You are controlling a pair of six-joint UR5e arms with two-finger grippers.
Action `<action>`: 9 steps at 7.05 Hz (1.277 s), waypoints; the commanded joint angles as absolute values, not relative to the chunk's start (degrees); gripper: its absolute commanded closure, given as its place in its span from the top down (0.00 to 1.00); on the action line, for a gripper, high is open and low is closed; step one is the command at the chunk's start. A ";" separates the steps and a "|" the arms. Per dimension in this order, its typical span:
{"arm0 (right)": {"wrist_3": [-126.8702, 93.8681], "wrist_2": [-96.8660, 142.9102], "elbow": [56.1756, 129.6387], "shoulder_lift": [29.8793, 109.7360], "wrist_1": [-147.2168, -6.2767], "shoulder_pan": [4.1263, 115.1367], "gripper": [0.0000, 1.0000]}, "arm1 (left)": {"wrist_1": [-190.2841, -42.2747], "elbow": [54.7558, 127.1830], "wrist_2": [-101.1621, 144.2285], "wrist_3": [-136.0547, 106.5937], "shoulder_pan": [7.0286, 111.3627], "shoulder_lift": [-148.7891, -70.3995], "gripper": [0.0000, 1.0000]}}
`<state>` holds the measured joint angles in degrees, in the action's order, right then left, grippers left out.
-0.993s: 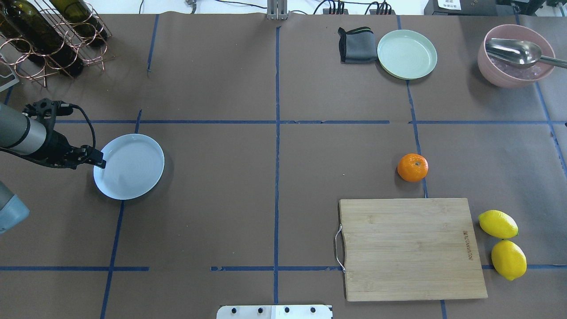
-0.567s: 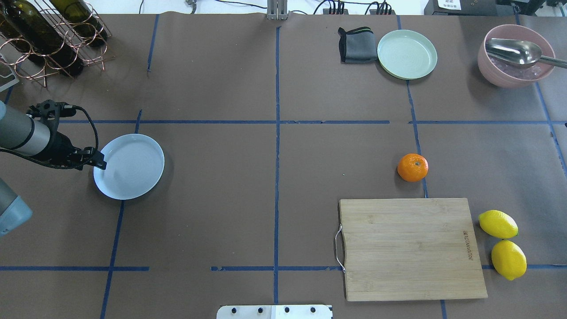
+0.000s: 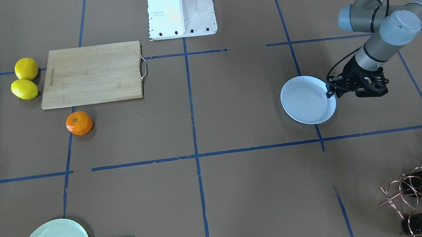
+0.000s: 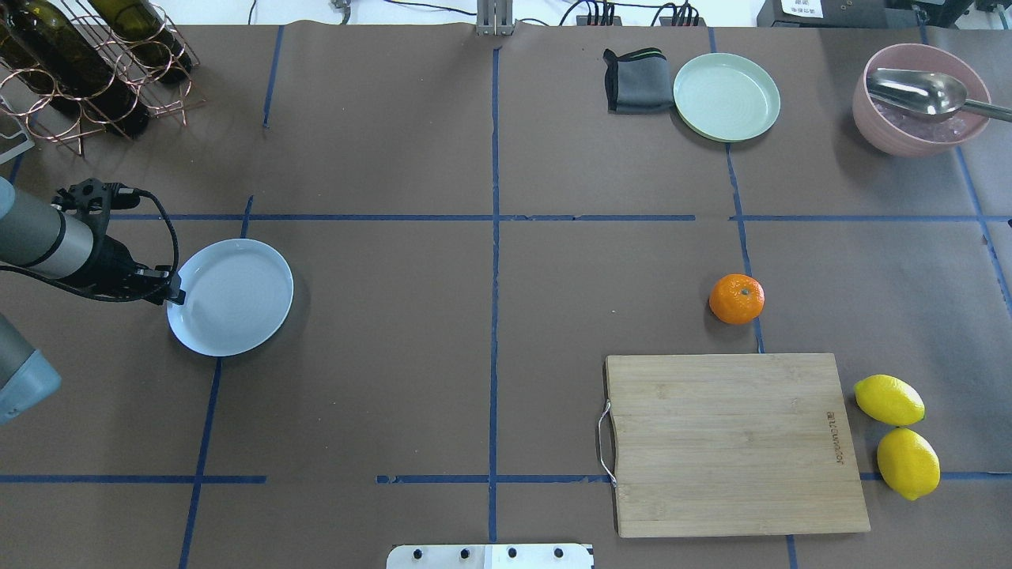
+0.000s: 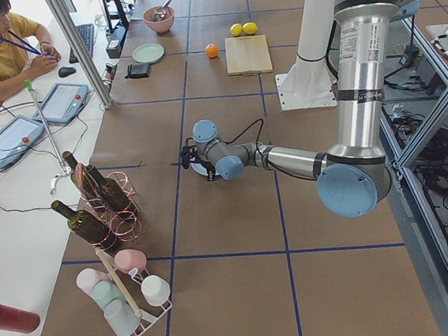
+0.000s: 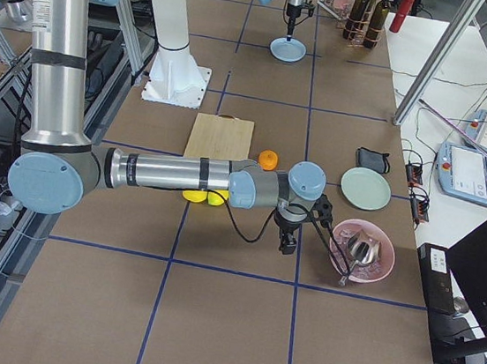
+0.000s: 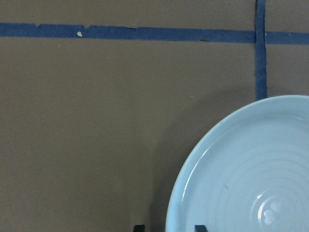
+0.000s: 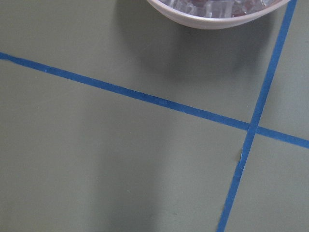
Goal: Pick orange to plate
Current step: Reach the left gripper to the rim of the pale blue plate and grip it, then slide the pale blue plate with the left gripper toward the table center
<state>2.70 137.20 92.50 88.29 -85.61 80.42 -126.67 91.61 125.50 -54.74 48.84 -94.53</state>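
Note:
The orange [image 4: 736,299] lies on the brown table cover just beyond the cutting board, on the right half, and shows again as the orange [image 3: 79,123]. The pale bluish-white plate [image 4: 237,296] sits far off on the left half. My left gripper [image 4: 175,297] hangs at the plate's left rim. In the left wrist view its two dark fingertips [image 7: 138,227] stand apart on either side of the plate [image 7: 251,174] rim, open. My right gripper [image 6: 287,245] shows in the exterior left and right views, low over the table near the pink bowl; I cannot tell its state.
A wooden cutting board [image 4: 731,442] lies front right with two lemons [image 4: 889,399] beside it. A pale green plate [image 4: 726,96], a grey cloth [image 4: 632,79] and a pink bowl with a metal scoop [image 4: 917,99] line the far right. A wine rack [image 4: 87,63] stands far left.
My left gripper has come down a little at the plate's left rim. The plate and the orange have not moved.

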 commanded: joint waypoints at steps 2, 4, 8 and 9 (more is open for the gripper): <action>2.64 137.20 92.20 87.81 -85.61 80.42 1.00 | -126.83 89.38 125.77 -54.75 48.69 -97.11 0.00; 2.64 137.20 92.46 87.28 -85.61 80.42 1.00 | -126.39 94.97 125.95 -55.36 49.48 -97.82 0.00; 2.64 137.29 91.76 86.31 -85.61 80.42 1.00 | -126.12 96.42 133.33 -71.56 44.96 -112.02 0.00; 2.64 137.29 91.58 86.31 -85.61 80.42 1.00 | -126.12 95.89 132.20 -73.46 38.82 -113.45 0.00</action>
